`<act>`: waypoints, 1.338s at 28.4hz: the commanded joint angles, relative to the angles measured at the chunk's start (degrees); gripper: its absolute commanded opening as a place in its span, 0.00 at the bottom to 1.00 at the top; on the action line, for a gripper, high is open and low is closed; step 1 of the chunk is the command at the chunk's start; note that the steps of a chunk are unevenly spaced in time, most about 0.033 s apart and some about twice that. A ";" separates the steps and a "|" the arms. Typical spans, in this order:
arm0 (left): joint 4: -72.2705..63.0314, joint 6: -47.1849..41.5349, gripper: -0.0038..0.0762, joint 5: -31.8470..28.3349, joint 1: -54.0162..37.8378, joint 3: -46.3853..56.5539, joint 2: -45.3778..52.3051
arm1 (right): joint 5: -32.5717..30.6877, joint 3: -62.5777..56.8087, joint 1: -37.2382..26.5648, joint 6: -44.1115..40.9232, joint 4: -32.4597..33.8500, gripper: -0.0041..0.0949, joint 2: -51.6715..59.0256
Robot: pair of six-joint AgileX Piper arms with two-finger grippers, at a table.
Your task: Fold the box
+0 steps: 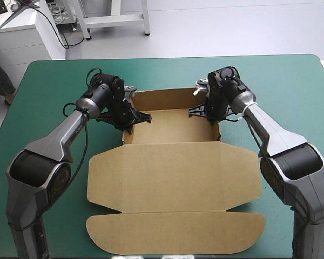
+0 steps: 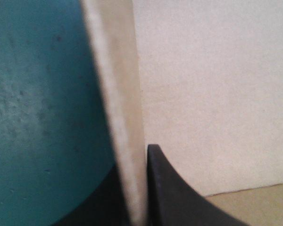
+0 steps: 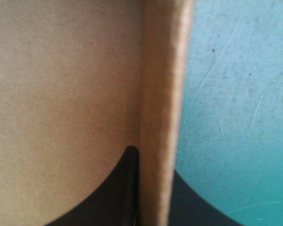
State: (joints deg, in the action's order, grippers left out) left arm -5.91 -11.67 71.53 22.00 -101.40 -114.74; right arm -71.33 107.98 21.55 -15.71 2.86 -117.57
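From where I stand, the box (image 1: pixel 173 178) sits about the middle of the table (image 1: pixel 291 81), on its teal-green cover. Its half toward 12 o'clock is already a shallow open tray (image 1: pixel 170 129), and the lid (image 1: pixel 173 172) lies flat toward 6 o'clock with its rounded end flap (image 1: pixel 173 234) nearest the robot.

The left arm (image 1: pixel 59 140) reaches to the tray's 9 o'clock side and the right arm (image 1: pixel 275 135) to its 3 o'clock side, so the two mirror each other across the tray. Each comes down on a side wall from above. In the left wrist view the left jaws are all but closed on the left wall (image 2: pixel 119 103), one black side on the tray's inside and the other over the cover. The right jaws pinch the right wall (image 3: pixel 162 94) the same way.

I judge that both walls are held at once to keep them upright and square against the back wall (image 1: pixel 162 99), at 12 o'clock. A single grip would probably let the far side sag or the whole sheet slide. The hold seems meant for pressing or tucking the side walls so they stand unaided. The lid stays flat, well clear of both arms, so it does not get in their way.
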 commanded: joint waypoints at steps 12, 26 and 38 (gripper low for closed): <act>-6.99 1.75 0.67 -5.01 1.51 -1.88 3.52 | -0.35 1.68 0.64 0.55 2.02 0.57 3.32; -2.78 1.75 0.76 -5.42 1.32 -2.94 3.77 | -0.35 2.25 0.64 2.58 9.95 0.57 4.21; 4.95 1.75 0.74 2.69 1.32 -27.08 6.39 | -0.35 13.08 0.61 6.41 13.67 0.56 13.09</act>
State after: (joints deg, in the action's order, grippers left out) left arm -1.09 -10.00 71.23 23.11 -122.81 -113.48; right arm -71.10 118.88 22.09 -10.08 14.56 -110.27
